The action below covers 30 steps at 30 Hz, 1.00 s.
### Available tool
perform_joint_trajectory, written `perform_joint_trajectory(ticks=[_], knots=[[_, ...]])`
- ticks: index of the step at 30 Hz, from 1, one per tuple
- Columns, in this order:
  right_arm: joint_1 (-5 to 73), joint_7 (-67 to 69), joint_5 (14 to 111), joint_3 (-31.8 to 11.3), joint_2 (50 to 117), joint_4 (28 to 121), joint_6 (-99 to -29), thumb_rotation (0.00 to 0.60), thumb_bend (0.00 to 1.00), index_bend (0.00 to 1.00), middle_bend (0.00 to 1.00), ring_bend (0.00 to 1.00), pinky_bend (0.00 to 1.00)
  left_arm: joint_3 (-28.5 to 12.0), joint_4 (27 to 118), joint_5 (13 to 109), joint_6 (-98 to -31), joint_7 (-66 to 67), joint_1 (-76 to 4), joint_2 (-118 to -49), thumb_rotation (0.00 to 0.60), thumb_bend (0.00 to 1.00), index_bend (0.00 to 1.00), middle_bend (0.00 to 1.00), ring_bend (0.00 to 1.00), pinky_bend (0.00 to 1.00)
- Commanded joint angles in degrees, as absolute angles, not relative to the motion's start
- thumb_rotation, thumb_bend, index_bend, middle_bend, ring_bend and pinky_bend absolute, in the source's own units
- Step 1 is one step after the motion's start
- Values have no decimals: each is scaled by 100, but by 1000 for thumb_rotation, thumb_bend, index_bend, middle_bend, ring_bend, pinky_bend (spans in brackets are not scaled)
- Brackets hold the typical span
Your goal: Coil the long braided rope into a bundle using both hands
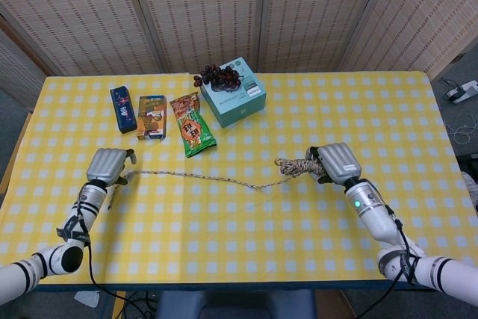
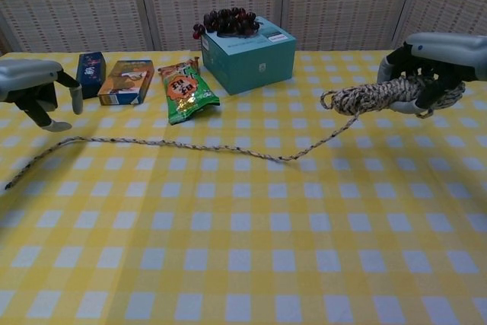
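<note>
The rope (image 2: 190, 146) lies in a long line across the table (image 2: 251, 264), its loose end just under the left hand (image 2: 34, 89) with spread fingers, while the right hand (image 2: 426, 74) holds its coiled end.

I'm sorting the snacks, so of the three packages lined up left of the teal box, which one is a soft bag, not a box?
The green snack bag, nearest the teal box. It is a crinkled pouch; the dark blue box and orange box are rigid cartons.

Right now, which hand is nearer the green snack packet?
Left. The left hand hovers well to the left and in front of the green snack packet; the right hand sits far right, holding coiled rope.
</note>
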State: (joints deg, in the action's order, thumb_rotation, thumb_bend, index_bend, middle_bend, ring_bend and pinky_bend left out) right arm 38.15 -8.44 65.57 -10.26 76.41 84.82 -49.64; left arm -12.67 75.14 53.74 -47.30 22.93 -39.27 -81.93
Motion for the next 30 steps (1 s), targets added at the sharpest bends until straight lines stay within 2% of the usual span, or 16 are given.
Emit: perform_joint_trajectory(ticks=[1, 30], knots=[[3837, -831, 6534, -1021, 7626, 8478, -4923, 600, 533, 738, 667, 541, 585, -1222, 7372, 5231, -4730, 2350, -4000, -8333, 600, 309, 573, 1000, 1000, 1000], [3911, -923, 6353, -925, 7625, 8474, -4885, 600, 534, 743, 668, 548, 585, -1042, 6150, 4988, -4615, 2244, -4197, -9161, 600, 309, 615, 1000, 1000, 1000]])
